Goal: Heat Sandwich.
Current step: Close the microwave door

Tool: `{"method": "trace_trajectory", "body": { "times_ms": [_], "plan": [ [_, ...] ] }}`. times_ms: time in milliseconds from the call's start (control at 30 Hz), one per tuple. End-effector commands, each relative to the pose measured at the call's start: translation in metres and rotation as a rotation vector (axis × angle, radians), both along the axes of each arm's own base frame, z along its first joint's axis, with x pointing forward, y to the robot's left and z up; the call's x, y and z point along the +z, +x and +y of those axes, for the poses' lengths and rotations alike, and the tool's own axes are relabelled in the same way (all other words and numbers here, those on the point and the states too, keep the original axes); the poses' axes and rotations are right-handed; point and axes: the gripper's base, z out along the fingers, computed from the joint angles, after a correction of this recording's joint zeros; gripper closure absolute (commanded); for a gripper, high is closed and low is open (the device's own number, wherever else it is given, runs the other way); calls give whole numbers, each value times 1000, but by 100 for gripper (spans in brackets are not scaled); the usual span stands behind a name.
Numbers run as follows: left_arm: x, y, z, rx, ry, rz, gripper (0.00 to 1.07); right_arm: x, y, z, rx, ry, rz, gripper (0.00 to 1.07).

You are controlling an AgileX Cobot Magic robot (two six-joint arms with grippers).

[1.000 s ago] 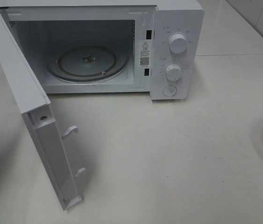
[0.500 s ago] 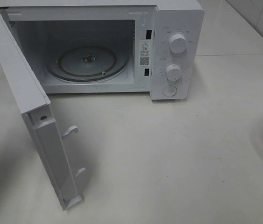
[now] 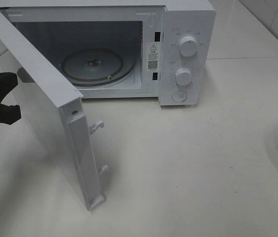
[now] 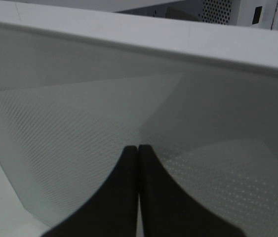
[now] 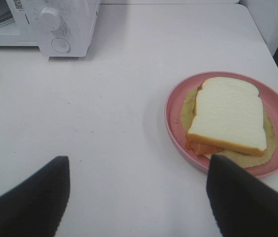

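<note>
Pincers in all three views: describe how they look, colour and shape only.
Left pincer: two matt black fingers, broad at the base, curving to narrow tips. In the high view it shows as black prongs. Right pincer: two black fingers with rounded corners. No markings show.

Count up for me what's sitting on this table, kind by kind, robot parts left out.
Microwave: 1
Pink plate: 1
Sandwich: 1
Total: 3
</note>
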Motion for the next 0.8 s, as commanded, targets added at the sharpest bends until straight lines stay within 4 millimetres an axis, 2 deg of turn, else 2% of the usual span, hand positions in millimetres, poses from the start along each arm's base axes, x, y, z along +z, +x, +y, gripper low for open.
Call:
{"method": "trace_trajectory", "body": {
  "times_ms": [33,267,433,500,567,600,800],
  "plan": [
    [2,-1,-2,51,-1,-22,107,0,-4,-1,-5,4,-31,33],
    [3,-4,-12,76,6,-37,107,0,-4,-1,-5,4,-31,33],
    [0,4,-25,85,11,-24,107,0,-4,-1,-5,4,-31,33],
    [-1,10,-41,44,17,-24,107,0,-4,-1,-5,4,-31,33],
    [-1,12,-46,33,16,-24,107,0,-4,-1,-5,4,-31,33],
    [-1,17,-56,19,9,-23,107,0,-4,-1,-5,4,-31,33],
    [-1,31,-79,36,27,-36,107,0,-4,-1,-5,4,-31,33]
  ]
}}
